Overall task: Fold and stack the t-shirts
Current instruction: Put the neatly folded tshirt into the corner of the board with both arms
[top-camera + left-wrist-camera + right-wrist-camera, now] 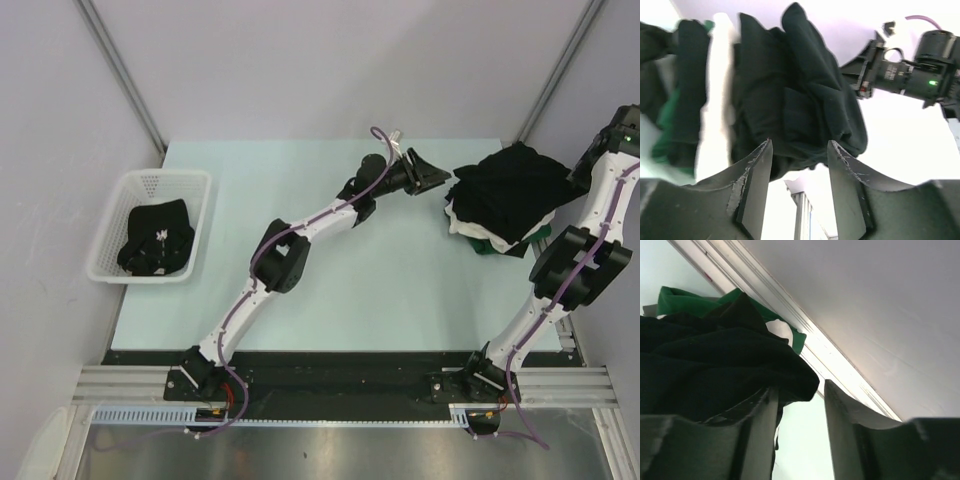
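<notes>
Basket (pixel 150 178): sits at the left edge of the tabletop (pixel 330 270), holds one crumpled black t-shirt (pixel 155 238).
Left tool (pixel 800 147): parted, grips nothing, points at the stack's left side.
Stack of t-shirts (pixel 505 195): lies far right; black on top, white and green beneath.
Right tool (pixel 800 387): parted, black cloth just beside one finger.
</notes>
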Robot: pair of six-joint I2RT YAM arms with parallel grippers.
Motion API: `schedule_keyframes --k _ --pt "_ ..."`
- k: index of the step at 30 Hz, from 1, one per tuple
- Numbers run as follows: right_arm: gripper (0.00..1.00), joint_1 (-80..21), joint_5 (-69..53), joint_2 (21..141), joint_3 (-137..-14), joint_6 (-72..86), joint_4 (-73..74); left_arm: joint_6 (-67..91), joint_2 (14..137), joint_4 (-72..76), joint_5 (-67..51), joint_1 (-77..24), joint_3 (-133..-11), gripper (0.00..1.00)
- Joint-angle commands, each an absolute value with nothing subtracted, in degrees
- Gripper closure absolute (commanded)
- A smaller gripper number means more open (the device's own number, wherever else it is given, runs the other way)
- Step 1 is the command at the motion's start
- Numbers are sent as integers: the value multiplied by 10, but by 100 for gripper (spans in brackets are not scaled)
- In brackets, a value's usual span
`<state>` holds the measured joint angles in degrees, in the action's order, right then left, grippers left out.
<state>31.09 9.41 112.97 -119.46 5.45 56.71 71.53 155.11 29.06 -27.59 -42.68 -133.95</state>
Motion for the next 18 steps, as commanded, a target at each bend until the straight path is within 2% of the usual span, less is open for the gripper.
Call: schedule_keyframes --k 1,8,11,12,13,18 --pt "50 309 137 1116 -1231 62 524 682 1475 315 -301 -428 -1310 45" --pt "38 279 124 1083 -1241 62 525 675 1441 330 -312 -426 -1267 40" --pt "29 267 124 1066 -1243 62 526 669 1422 338 -316 -425 -1243 37" --pt "9 264 125 1064 -1243 62 526 668 1417 339 -316 -425 -1236 35" --pt "1 261 127 1057 -1242 61 526 665 1412 340 -316 -425 -1222 34" --pt "0 261 131 1041 -1230 62 526 657 1376 352 -321 -425 -1171 27"
